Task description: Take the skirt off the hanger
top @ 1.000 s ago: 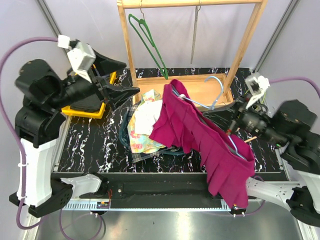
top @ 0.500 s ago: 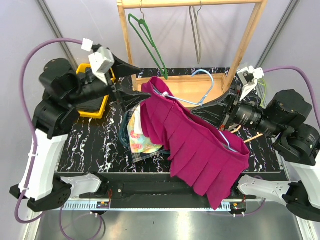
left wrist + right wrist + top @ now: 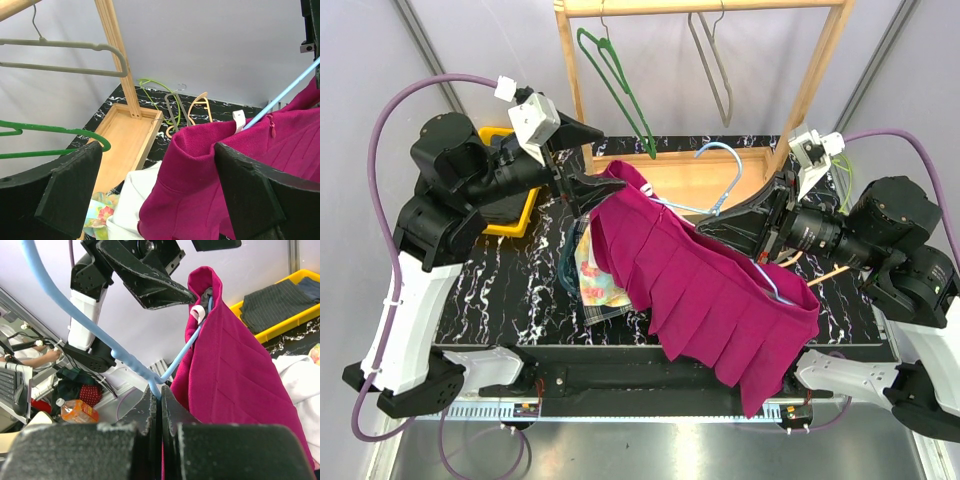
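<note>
The pleated magenta skirt (image 3: 720, 300) drapes in a long diagonal, its hem spilling over the near edge of the table (image 3: 490, 290) and its waistband raised at the far-left end; it looks a soft, light, limp cloth that will sag and slide rather than hold a shape, so I judge the firmest hold to be the thick folded waistband (image 3: 200, 145), near the zip, and not the loose pleats; the right gripper (image 3: 161, 405) has its fingers pressed together on the wire of the pale blue hanger (image 3: 75, 315), holding it up with the skirt slung over it; the left gripper (image 3: 157, 155) stands spread as wide as it goes and holds nothing; in its wrist view the waistband corner sits between the two fingers, close to the right-hand one, and whether it touches I cannot tell; closing there should catch the band, though thin cloth may slip; behind both stands the wooden rack (image 3: 575, 80) with a green hanger (image 3: 620, 85).
</note>
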You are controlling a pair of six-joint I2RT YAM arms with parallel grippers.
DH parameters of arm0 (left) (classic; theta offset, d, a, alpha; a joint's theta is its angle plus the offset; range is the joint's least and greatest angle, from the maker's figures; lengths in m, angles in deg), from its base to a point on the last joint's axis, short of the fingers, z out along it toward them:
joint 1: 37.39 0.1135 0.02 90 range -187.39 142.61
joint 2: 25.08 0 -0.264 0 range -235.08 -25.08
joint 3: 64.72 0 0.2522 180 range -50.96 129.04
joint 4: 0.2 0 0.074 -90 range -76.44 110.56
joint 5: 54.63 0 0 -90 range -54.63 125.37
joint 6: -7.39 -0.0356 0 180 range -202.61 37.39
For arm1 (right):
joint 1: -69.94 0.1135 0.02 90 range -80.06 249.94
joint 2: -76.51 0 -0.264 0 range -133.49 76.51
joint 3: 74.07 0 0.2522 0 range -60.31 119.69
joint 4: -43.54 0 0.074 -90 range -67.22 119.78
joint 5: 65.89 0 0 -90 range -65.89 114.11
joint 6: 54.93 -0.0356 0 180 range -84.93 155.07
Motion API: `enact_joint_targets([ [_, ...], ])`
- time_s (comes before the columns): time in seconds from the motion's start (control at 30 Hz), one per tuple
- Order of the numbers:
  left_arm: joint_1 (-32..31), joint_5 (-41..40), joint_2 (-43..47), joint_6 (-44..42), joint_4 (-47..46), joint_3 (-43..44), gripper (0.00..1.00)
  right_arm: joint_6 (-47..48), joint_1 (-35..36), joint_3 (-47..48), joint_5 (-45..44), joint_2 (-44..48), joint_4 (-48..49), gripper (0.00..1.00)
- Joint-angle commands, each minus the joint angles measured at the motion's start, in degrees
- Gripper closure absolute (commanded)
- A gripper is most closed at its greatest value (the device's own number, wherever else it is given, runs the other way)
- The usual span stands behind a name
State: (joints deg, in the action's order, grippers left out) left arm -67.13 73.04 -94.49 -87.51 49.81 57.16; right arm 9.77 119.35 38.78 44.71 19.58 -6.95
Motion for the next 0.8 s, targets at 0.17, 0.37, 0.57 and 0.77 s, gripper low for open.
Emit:
enact_joint_targets([
  [0.17, -0.2, 3.1, 1.3, 1.9, -3.8, 0.1, 0.45, -2.0, 0.2, -1.0, 0.1, 0.8, 13.0, 1.0],
  [0.37, -0.2, 1.6, 2.5, 1.2, -3.6, -0.5, 0.98, -2.5, 0.3, -2.9, -2.6, 1.8, 14.1, 1.0],
  [0.57, -0.2, 1.7, 3.0, 2.3, -4.1, -0.6, 0.99, -4.2, 0.2, -3.6, -1.4, -0.1, 16.4, 1.0],
  [0.77, -0.2, 2.2, 2.4, 4.4, -5.2, 0.4, 0.96, -8.3, 0.3, -4.8, 2.6, -5.0, 20.3, 1.0],
])
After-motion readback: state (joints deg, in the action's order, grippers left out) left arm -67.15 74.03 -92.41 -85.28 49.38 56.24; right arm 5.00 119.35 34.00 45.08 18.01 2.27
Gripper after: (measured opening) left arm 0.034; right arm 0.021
